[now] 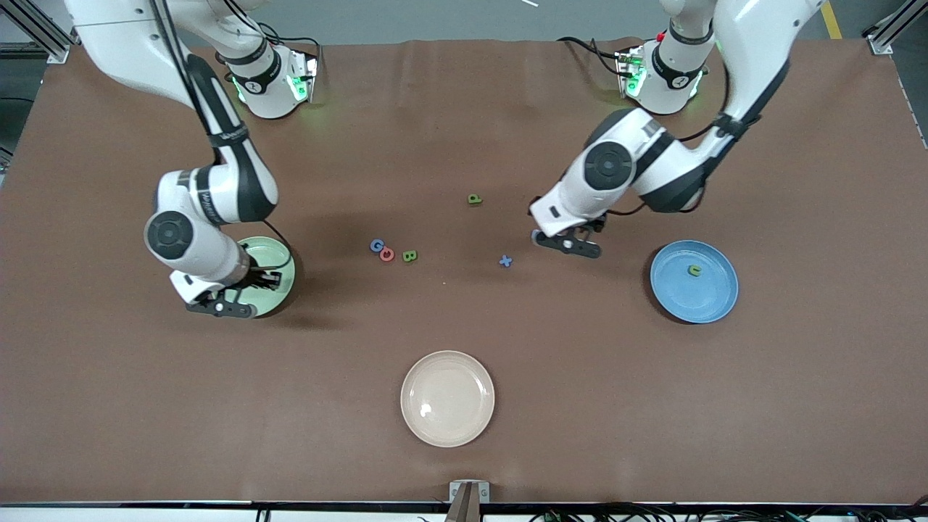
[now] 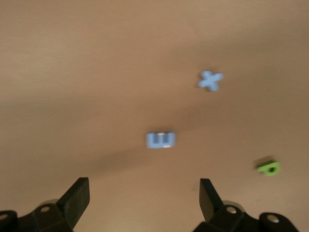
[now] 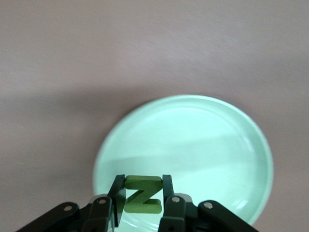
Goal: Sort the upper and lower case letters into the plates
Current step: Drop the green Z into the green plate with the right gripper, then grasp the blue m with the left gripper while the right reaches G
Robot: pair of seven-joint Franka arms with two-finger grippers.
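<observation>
My right gripper is shut on a green letter Z and holds it just above the pale green plate. That plate lies toward the right arm's end of the table, partly hidden under the right gripper. Over bare table, my left gripper hangs open with nothing between its fingers. Below it lie a light blue letter, a blue x and a green letter. The blue plate holds one green letter.
A blue G, a red O and a green B lie in a row mid-table. A green letter and the blue x lie toward the left arm. A cream plate sits nearest the front camera.
</observation>
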